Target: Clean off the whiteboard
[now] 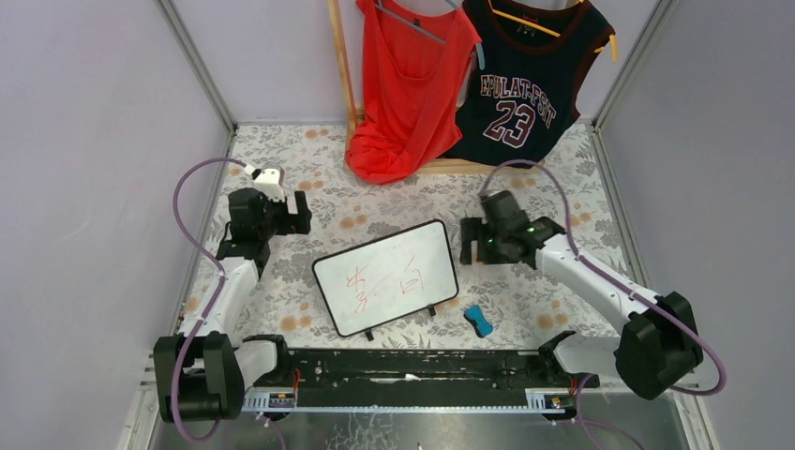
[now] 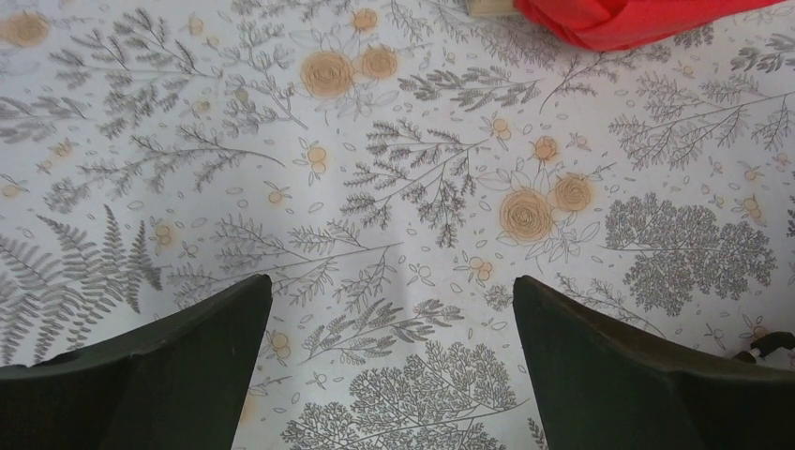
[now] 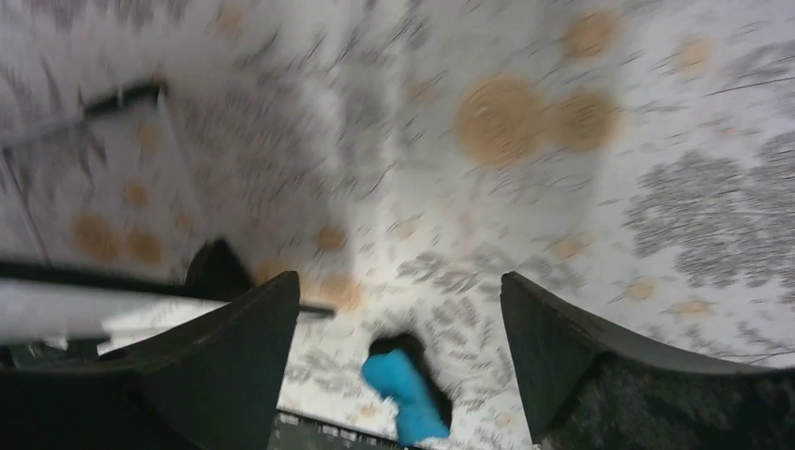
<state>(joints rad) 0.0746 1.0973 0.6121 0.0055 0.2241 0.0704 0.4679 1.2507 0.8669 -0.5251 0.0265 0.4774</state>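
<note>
Nearest the arm bases, a small blue eraser block (image 1: 478, 320) is found unheld on the floral tablecloth (image 1: 562, 169), just beside the near right corner of the white, black-framed whiteboard (image 1: 386, 277), on which red scribbles are seen. Farther back, the right gripper (image 1: 467, 241) and left gripper (image 1: 301, 214) are held wide open and empty on either side of the board. Fetching the eraser is judged to be the step in hand, and a descent onto it by the right gripper is called for.

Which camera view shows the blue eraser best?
The top external view: the eraser is sharp there, lying apart from the whiteboard, off its near right corner. The right wrist view also shows it, low between the fingers, but blurred. The left wrist view does not show it.
</note>
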